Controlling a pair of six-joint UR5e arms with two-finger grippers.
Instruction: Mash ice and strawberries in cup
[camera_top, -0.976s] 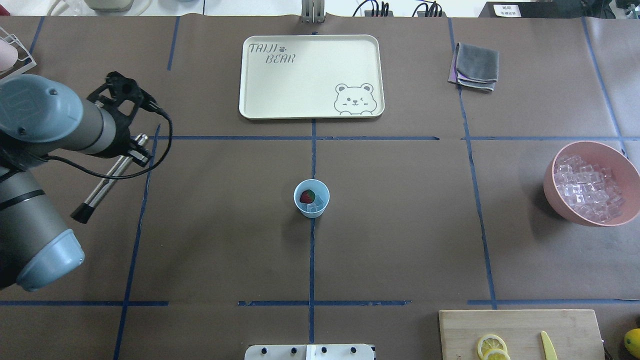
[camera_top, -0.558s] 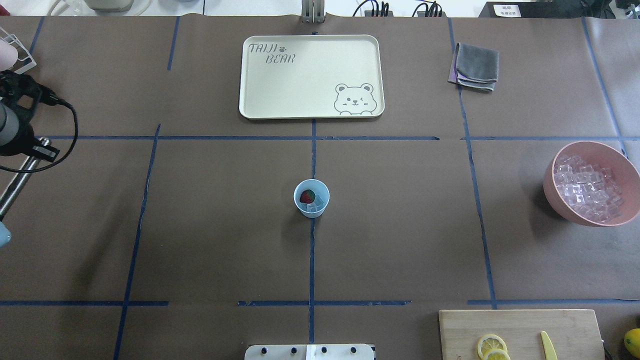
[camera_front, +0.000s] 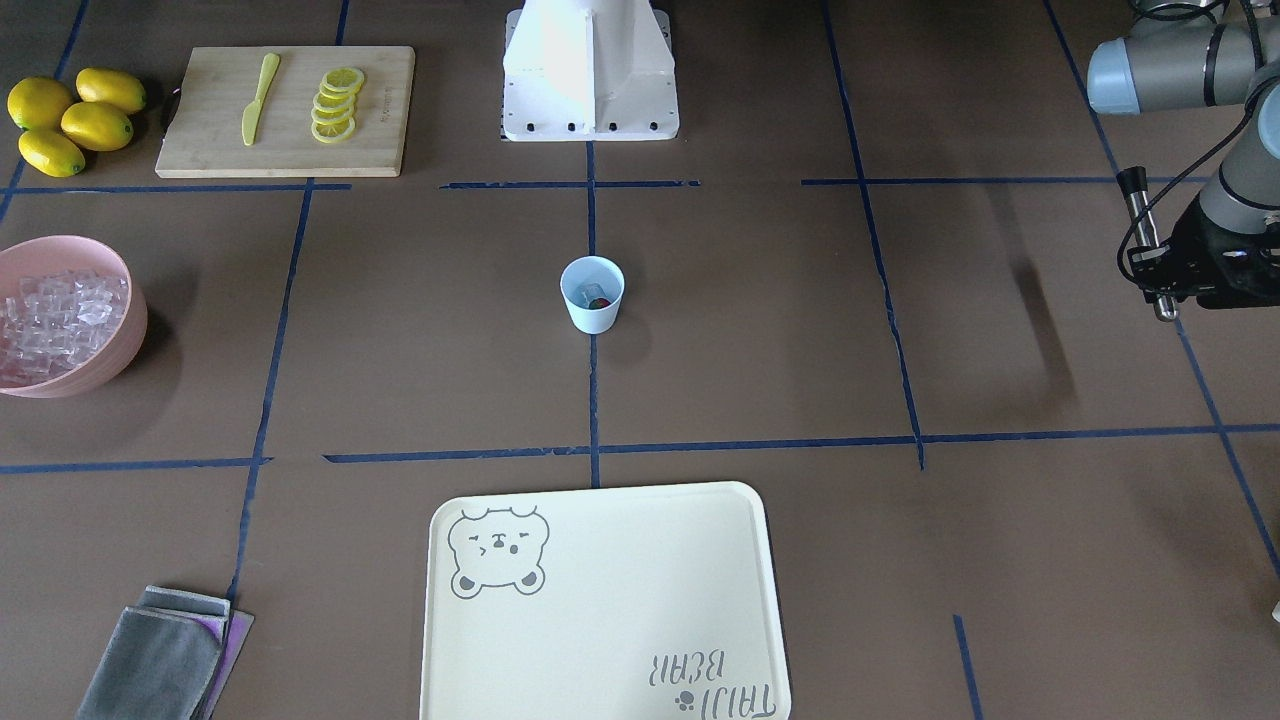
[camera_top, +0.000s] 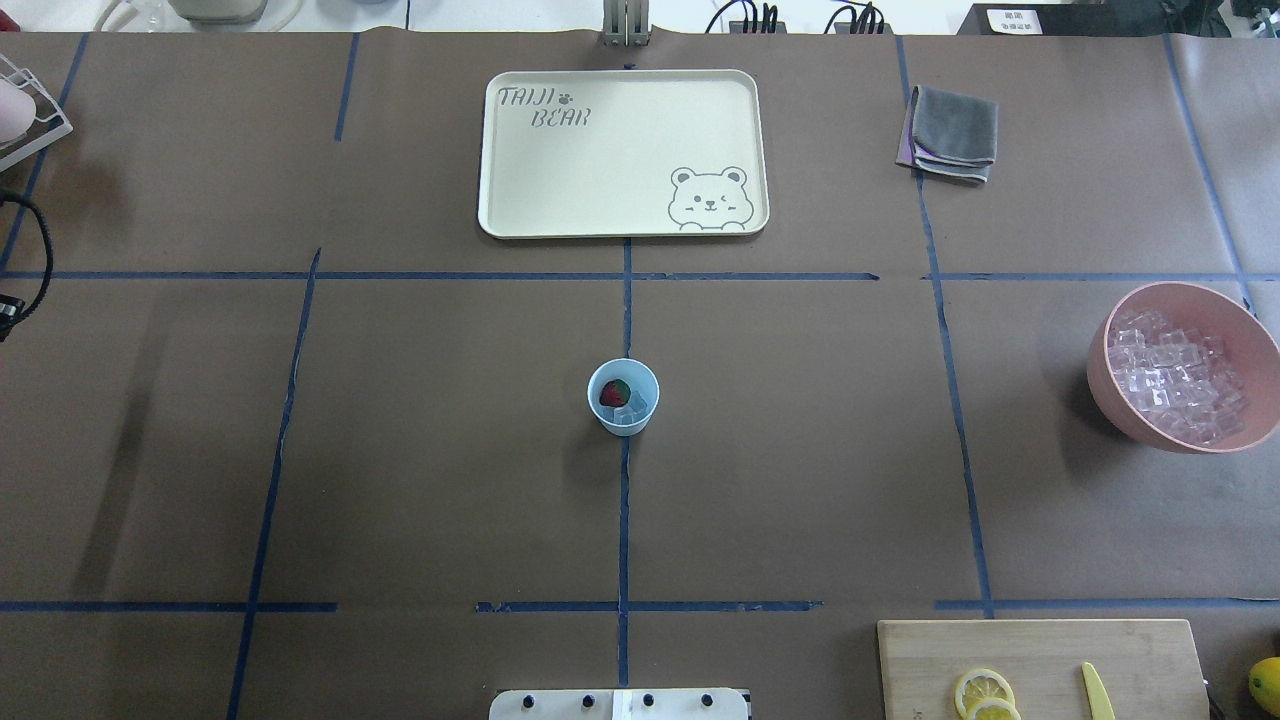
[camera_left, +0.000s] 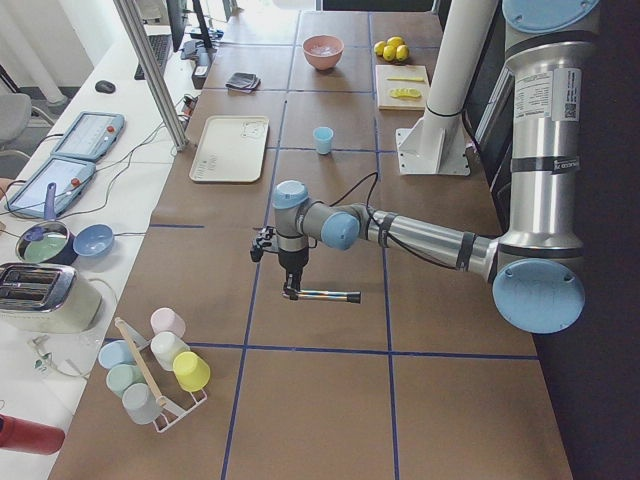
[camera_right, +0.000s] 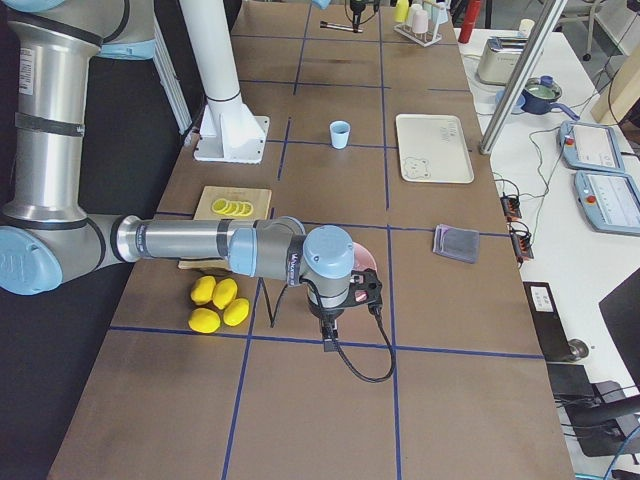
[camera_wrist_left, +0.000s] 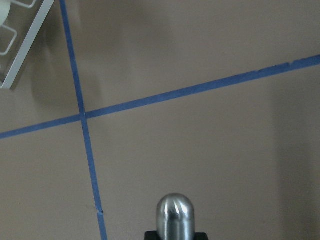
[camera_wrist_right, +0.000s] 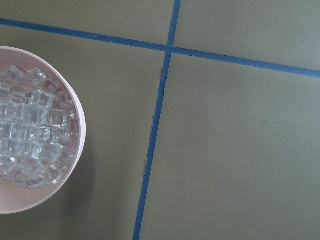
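The light blue cup (camera_top: 623, 397) stands upright at the table's middle, also in the front view (camera_front: 592, 293). Inside it lie the small red strawberry (camera_top: 614, 392) and a few clear ice cubes (camera_top: 633, 409). My left gripper (camera_front: 1157, 278) is far off to the cup's left, near the table's end. It is shut on a steel muddler (camera_front: 1140, 215) with a black end, held above the table; the rod's rounded tip shows in the left wrist view (camera_wrist_left: 174, 215). My right gripper (camera_right: 329, 327) hangs beside the pink bowl; it is open.
A pink bowl (camera_top: 1102, 395) full of ice sits at the right. A cream tray (camera_top: 620, 150) and a grey cloth (camera_top: 953, 132) lie at the back. A cutting board (camera_top: 1040, 660) holds lemon slices and a knife. Whole lemons (camera_front: 70, 115) lie beside the board. A cup rack (camera_left: 160, 370) stands at the left end.
My left arm has drawn back to the left with the muddler and has left the overhead view. The cup and its contents have not moved.
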